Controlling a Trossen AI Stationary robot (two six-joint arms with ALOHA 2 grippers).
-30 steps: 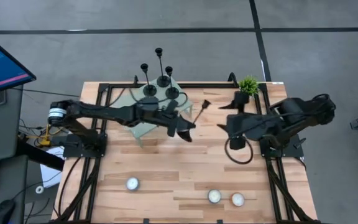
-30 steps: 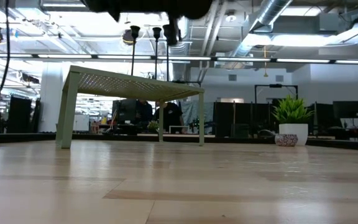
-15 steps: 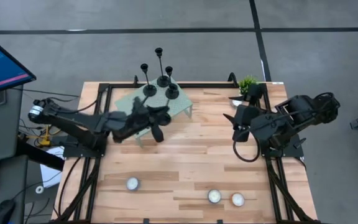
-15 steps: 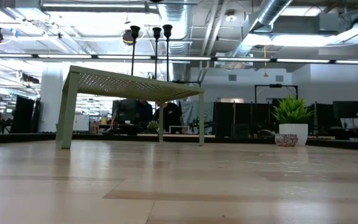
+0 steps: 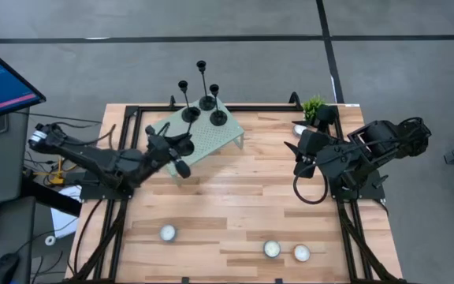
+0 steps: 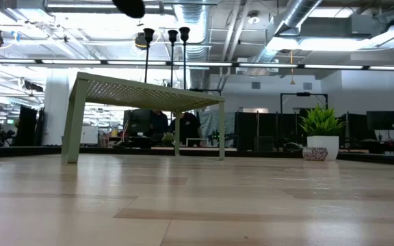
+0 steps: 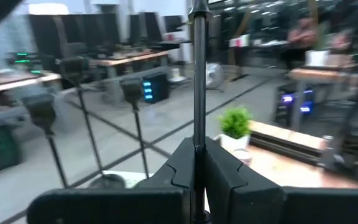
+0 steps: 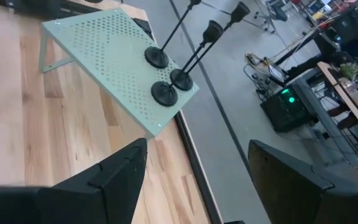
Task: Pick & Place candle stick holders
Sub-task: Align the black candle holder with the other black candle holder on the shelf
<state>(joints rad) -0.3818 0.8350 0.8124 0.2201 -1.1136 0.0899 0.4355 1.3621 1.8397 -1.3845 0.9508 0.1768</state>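
The left gripper [image 5: 181, 168] hangs just beside the pale green perforated stand [image 5: 211, 143], its jaws pressed together on a thin black stem [image 7: 199, 81]. Three candle stick holders [image 5: 203, 101] stand upright on the stand's far corner; stiff, light and top-heavy, they are probably best gripped low on the stem. The right gripper [image 5: 299, 158] waits with its jaws apart.

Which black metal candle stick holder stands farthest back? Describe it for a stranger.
Find the pale green perforated metal stand at the wooden table's far edge, left of centre. Three slim black holders stand on it; yours is the candle stick holder at the rear corner, behind both others.
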